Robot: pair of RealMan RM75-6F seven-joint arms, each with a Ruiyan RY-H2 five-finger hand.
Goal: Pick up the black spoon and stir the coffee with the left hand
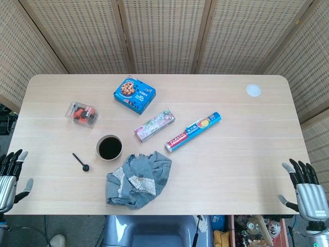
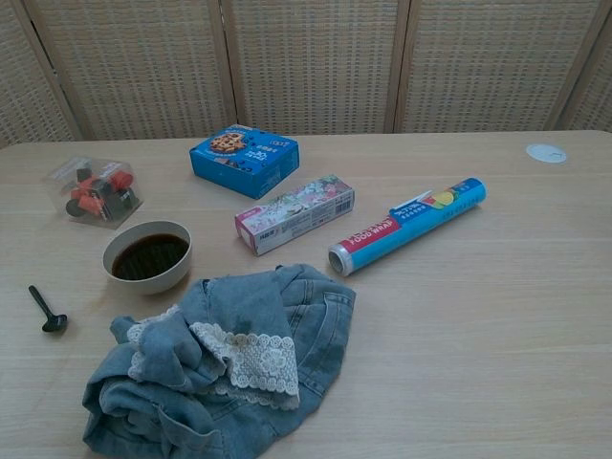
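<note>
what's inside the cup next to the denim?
The cup holds dark coffee, nothing else visible in it. The black spoon lies on the table outside it. The liquid is opaque, so the bottom cannot be seen.

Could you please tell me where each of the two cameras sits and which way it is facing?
Head view: high above the near table edge, looking steeply down at the whole table; the left hand and right hand show at the lower corners, open and holding nothing.
Chest view: lower, at the near edge, looking forward across the table toward the wicker screen; no part of the robot shows.
Both share the spoon, coffee cup and denim cloth.
</note>
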